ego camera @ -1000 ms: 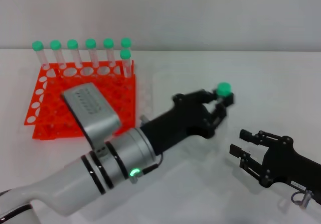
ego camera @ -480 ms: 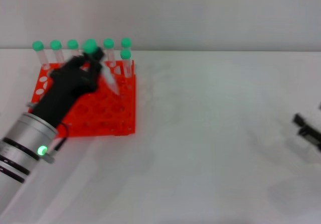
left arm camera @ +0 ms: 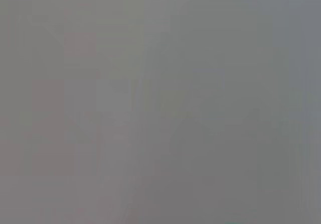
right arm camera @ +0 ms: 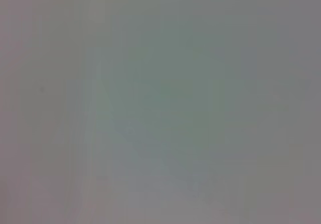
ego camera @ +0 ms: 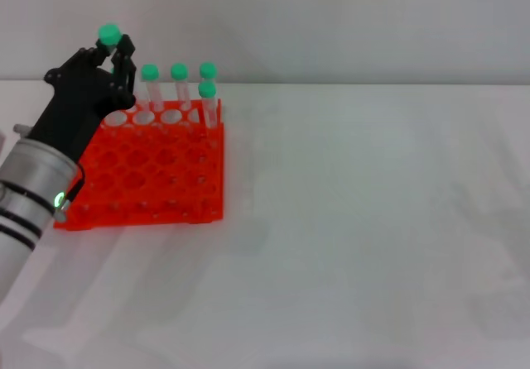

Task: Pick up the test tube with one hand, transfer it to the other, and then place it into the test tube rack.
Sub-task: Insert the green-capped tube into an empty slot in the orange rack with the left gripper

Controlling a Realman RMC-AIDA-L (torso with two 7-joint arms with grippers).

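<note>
While the left hand [ego camera: 106, 67] hangs over the rack's [ego camera: 141, 174] far left corner, its black fingers [ego camera: 124, 55] are pinched around the tube [ego camera: 108, 35], and the green cap pokes out just above them, higher than every other cap on show. Only that cap is plain to see; the clear body is hidden behind the fingers, so whether the tip has reached a hole cannot be told. Behind the hand, the silver arm [ego camera: 33, 183] slants down toward the rack's near left corner, green light glowing on its band, and it covers the rack's left edge. Over on the rack's far row, two capped tubes [ego camera: 164, 88] stand upright side by side, just right of the hand. At the rack's far right corner two more tubes [ego camera: 208, 88] stand, one right behind the other. All the holes nearer than these show open and orange across the grid. Beneath it all, the white table [ego camera: 373, 220] spreads wide to the right of the rack. No right hand appears anywhere in the head view. Both wrist views give nothing but flat grey, no fingers and no rack in either one.
</note>
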